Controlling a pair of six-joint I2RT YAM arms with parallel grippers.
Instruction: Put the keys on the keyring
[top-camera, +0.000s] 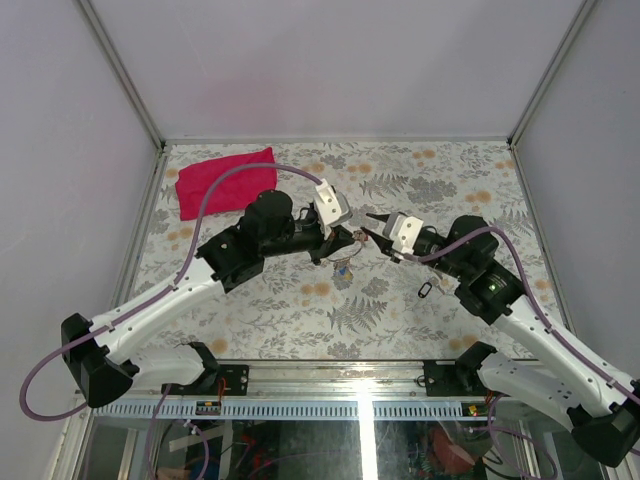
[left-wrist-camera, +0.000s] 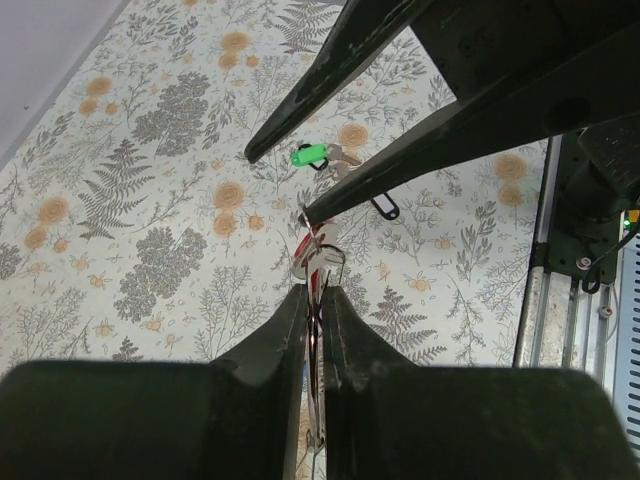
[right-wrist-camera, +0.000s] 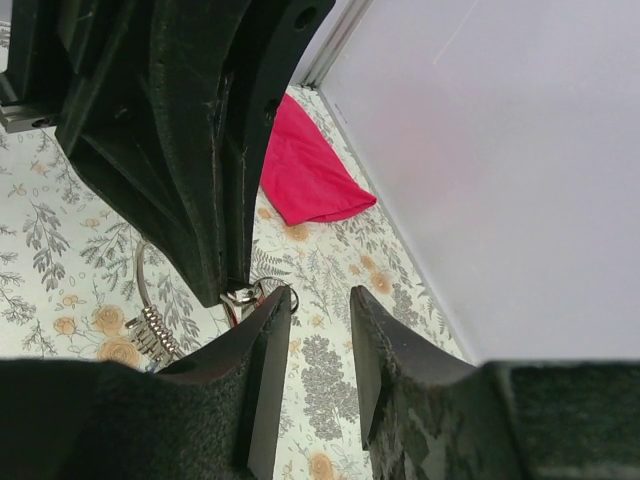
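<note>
green key (left-wrist-camera: 308, 155): one, flat on the table (top-camera: 450, 170), clear of both grippers
red key (left-wrist-camera: 303, 247): one, hanging at the ring; any other keys too small to count
left gripper (left-wrist-camera: 313, 295): one, clenched on the keyring wire
keyring (right-wrist-camera: 137, 280): one, hanging from the left fingertips, off the table
right gripper (right-wrist-camera: 320, 305): one, fingers parted, nothing between them, tips just beside the keyring
red cloth (top-camera: 225, 180): one, far-left corner, well apart

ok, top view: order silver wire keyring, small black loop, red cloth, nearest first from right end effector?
1. Silver wire keyring, just left of the right end effector.
2. Small black loop, nearer edge, slightly right.
3. Red cloth, far left corner.
</note>
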